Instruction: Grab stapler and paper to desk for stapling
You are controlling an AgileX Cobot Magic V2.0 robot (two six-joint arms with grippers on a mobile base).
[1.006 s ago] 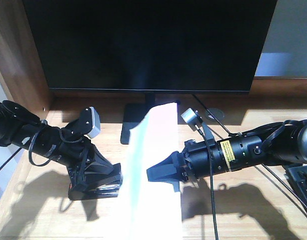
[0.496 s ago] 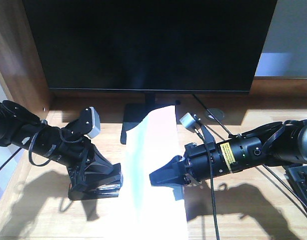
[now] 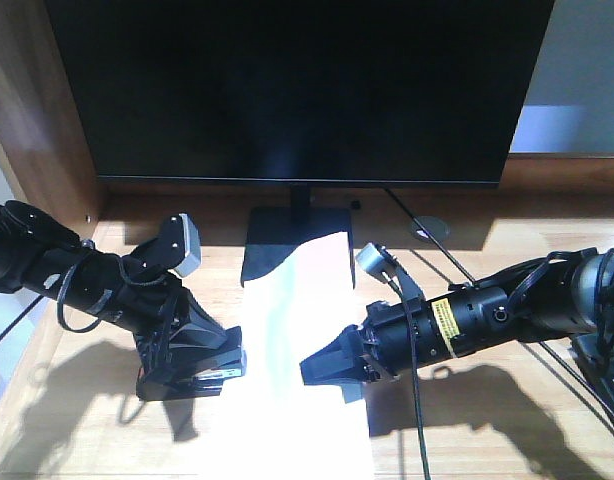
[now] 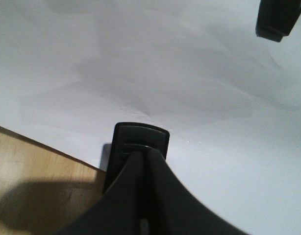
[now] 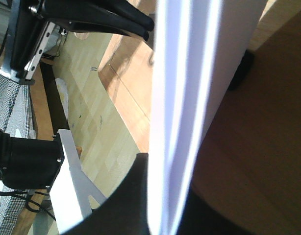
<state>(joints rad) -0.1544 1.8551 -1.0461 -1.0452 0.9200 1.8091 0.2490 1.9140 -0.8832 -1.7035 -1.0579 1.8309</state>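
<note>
Noted the monitor (image 3: 297, 90) first, black and filling the back of the front view. Below it, found the desk (image 3: 507, 430), sunlit, with both arms low over it. Saw the paper (image 3: 297, 350) held over the middle of the desk, from the monitor's foot toward the near edge. Found the right gripper (image 3: 325, 368) clamped on the paper's right edge; in its wrist view, saw the sheets edge-on between the dark jaws. Found the left gripper (image 3: 212, 345) just left of the paper, bearing down over the stapler (image 3: 187, 386), which sat on the desk by the paper's left edge. Could not tell whether those fingers were clamped on the stapler or only pressing on its top. In the left wrist view, saw a black tip (image 4: 140, 141) lapping over the paper's edge, bare desk beside it; could not tell whether stapler nose or fingers.

Judged the step to be lowering the paper into place by the stapler, with the stapler already on the desk. To do it well, needed the right clamp firm and level, holding the sheets squared without dragging them against the stapler. Needed the left hand steady, lest the stapler skid on the smooth wood. Needed the nose well inside the margin, not at the very lip. Ought to have let go of the paper only once it lay in place.
</note>
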